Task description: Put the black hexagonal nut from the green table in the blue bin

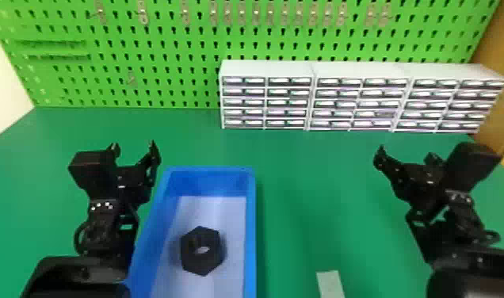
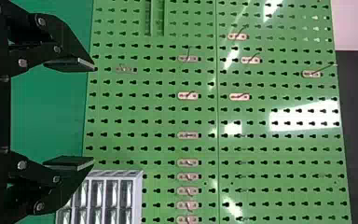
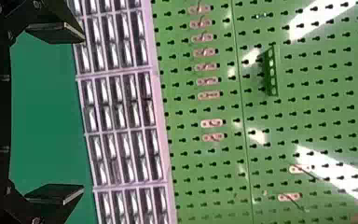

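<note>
Green pegboard (image 1: 164,43) backs the table (image 1: 302,178). At left, the left gripper (image 1: 134,146) has its fingers spread with nothing between them, just beside the bin (image 1: 250,222). Inside that lies the nut (image 1: 205,266), flat on the floor of it, so the placing looks done. Best now to leave the nut alone and draw the left arm outward, clear of the rim, so as not to nudge the bin. Farther right, the right gripper (image 1: 406,155) hangs apart, open and empty; it needs no part in this.
</note>
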Robot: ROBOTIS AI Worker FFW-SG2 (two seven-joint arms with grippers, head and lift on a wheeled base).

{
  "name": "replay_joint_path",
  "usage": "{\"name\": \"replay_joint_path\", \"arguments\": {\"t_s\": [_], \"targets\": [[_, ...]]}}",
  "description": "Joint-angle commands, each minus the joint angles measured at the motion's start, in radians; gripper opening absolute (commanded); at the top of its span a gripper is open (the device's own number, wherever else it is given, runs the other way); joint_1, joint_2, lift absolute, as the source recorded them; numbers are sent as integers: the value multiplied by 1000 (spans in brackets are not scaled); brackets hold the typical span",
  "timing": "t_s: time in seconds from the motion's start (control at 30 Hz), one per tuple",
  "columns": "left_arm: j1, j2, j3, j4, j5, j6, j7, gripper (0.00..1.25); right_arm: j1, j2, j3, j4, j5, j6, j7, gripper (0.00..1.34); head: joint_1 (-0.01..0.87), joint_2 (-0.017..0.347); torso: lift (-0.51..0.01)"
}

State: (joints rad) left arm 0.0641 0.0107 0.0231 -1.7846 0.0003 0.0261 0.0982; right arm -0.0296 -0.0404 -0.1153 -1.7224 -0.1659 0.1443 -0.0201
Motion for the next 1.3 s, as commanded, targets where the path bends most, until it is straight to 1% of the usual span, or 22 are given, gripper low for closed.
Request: {"name": "replay_joint_path", "arguments": {"t_s": [0.0, 0.1, 0.23, 0.43, 1.27], "targets": [[6, 0, -3, 1, 4, 0, 0, 718, 19, 1, 8, 27, 6, -69, -23, 1174, 657, 57, -95], [9, 0, -5, -1, 4, 0, 0, 718, 25, 1, 16, 47, 16, -101, -34, 1174, 657, 57, -95], [14, 0, -8, -1, 4, 0, 0, 718, 34, -4, 36, 67, 49, -143, -60, 1172, 657, 57, -95], [19, 0, -15, -1, 7, 0, 0, 718, 47, -9, 46, 76, 80, -177, -78, 1172, 657, 57, -95], [48, 0, -11, -36, 1, 0, 0, 718, 59, -13, 45, 73, 66, -178, -83, 1174, 657, 57, -95]]}}
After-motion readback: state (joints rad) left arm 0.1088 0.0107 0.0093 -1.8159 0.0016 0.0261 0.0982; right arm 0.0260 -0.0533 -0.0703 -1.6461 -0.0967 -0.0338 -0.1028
